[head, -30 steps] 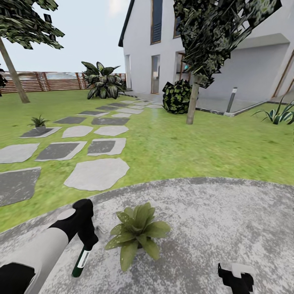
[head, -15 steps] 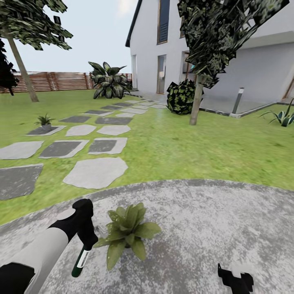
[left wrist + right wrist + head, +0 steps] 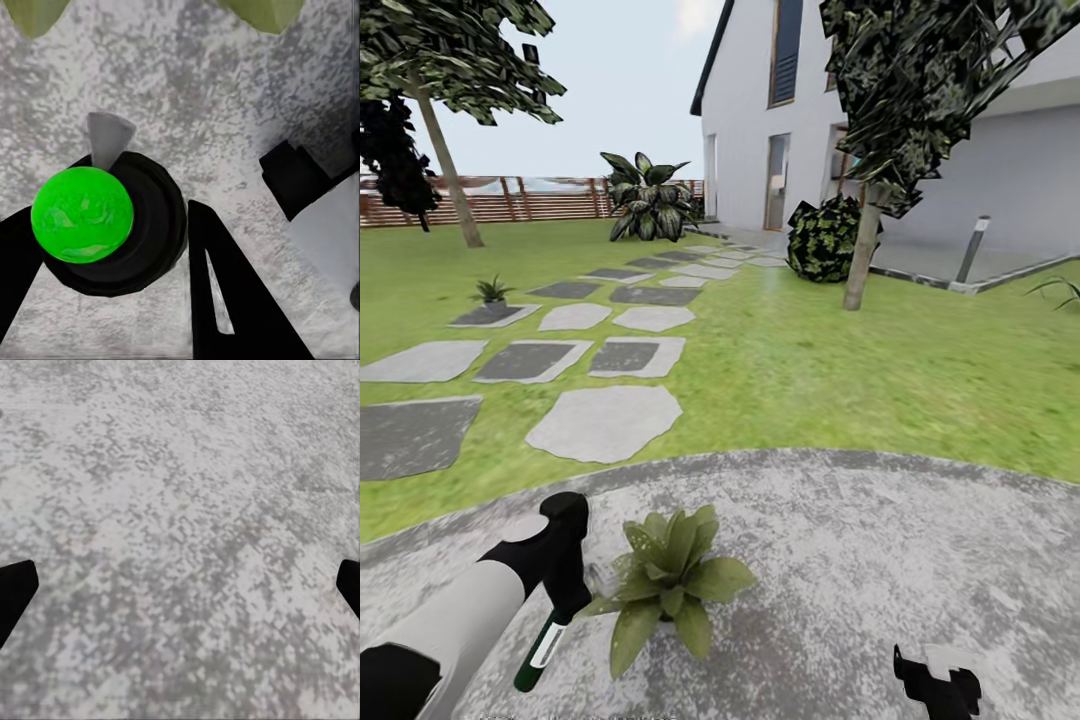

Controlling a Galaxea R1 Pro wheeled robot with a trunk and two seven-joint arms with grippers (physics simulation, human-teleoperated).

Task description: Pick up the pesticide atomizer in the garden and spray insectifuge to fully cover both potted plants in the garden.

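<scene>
My left gripper is shut on the pesticide atomizer, a slim dark stick with a white band that hangs tilted below the fingers. In the left wrist view the atomizer shows end-on as a bright green tip in a black round body between the dark fingers. One potted plant, a rosette of broad green leaves, stands on the grey patio just right of that gripper. The other potted plant sits far off on a stepping stone. My right gripper is open over bare paving, with its fingertips wide apart.
The lawn with grey stepping stones stretches ahead to the left. A thin tree trunk, a dark bush and the white house stand to the right. A wooden fence closes the back.
The whole view has swung left, so house and trees sit further right. The atomizer's lower end has tipped a little down and left. The right gripper holds its place.
</scene>
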